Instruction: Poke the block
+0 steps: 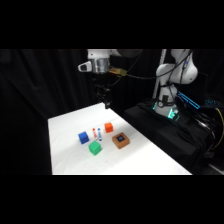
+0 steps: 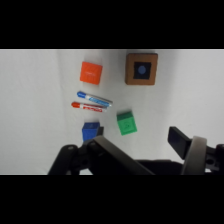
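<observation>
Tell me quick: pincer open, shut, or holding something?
Pincer: open; it hangs above the white table, clear of the brown square block.

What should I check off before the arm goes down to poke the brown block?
1. Target found: the brown flattish square block with a dark square mark on top lies flat on the white table: ok.
2. Top face free: nothing rests on it: ok.
3. Neighbours apart: the orange cube and the green cube lie clear of the block; the blue cube and two markers lie further off: ok.
4. Gripper height: above the table, touching nothing: ok.
5. Alignment: the gripper hangs over the table near the green and blue cubes, not over the block: not ok.
6. Jaws open or shut: open.
</observation>
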### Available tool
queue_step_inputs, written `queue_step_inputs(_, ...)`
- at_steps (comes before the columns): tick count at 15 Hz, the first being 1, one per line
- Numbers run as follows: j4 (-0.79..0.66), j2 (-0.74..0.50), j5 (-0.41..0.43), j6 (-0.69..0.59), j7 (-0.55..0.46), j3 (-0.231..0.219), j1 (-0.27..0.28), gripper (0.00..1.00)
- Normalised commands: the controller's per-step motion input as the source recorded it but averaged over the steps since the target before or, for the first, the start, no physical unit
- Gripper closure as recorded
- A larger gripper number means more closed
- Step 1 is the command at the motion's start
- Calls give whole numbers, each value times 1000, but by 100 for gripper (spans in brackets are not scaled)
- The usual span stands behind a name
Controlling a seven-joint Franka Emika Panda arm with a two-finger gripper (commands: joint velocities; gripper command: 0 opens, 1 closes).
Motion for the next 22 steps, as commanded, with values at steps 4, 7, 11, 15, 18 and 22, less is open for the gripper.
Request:
queue_step_inputs(4, -22, 6, 13, 17, 6, 22, -3, 0)
queue_step_inputs(7, -146, -29, 6, 151, 50, 47, 23, 0)
queue_step_inputs(11, -208, -44, -5, 256, 78, 50, 42, 35)
queue_step_inputs(15, -192, -5, -41, 313, 115, 43, 48, 69)
queue_step_inputs(18, -147, 41, -33, 284, 91, 33, 42, 93)
queue_step_inputs(22, -175, 38, -20, 333, 66, 36, 45, 100)
